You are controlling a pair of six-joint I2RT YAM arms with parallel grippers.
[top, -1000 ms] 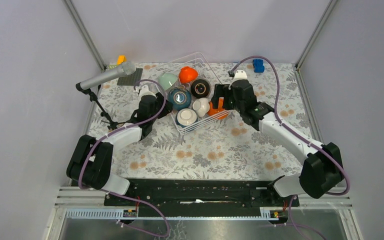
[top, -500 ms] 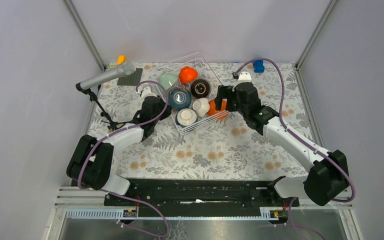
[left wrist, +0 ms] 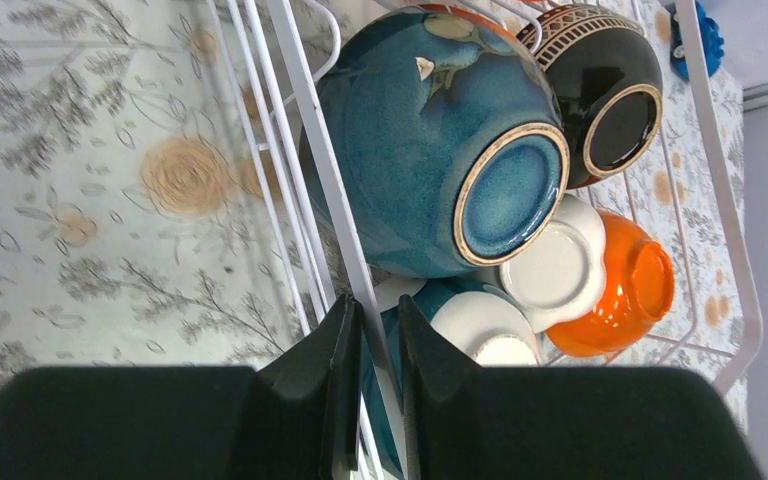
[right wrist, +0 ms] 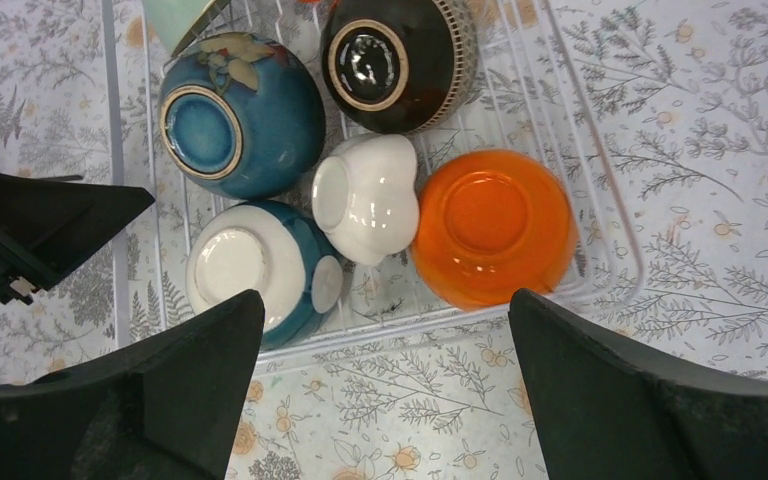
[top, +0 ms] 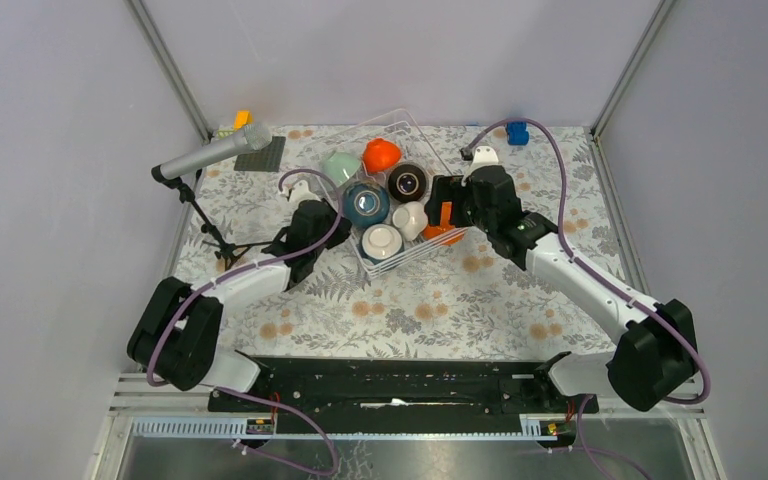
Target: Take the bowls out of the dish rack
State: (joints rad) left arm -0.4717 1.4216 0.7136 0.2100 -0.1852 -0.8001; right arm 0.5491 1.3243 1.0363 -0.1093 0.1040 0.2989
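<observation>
The white wire dish rack [top: 401, 257] sits at the table's back centre with several upside-down bowls in it: mint green [top: 338, 165], orange [top: 381, 154], dark brown [top: 406, 182], teal blue [top: 365, 204], cream-white [top: 411, 218], a white-based teal one [top: 381, 241] and a second orange one [top: 440, 232]. My left gripper [top: 326, 216] is shut on the rack's left rim wire [left wrist: 300, 130], beside the teal blue bowl [left wrist: 430, 140]. My right gripper [right wrist: 385, 300] is open wide above the rack's near right side, over the orange bowl [right wrist: 490, 225] and the cream-white bowl [right wrist: 365, 195], holding nothing.
A microphone [top: 210, 155] on a stand is at the back left, close to the left arm. A dark grey baseplate [top: 260, 155] and a yellow block [top: 243, 118] lie behind it. A blue block [top: 517, 131] is at the back right.
The rack with its bowls has shifted slightly to the right, and my left gripper moved right with it. My right gripper has drawn back a little and stays open.
</observation>
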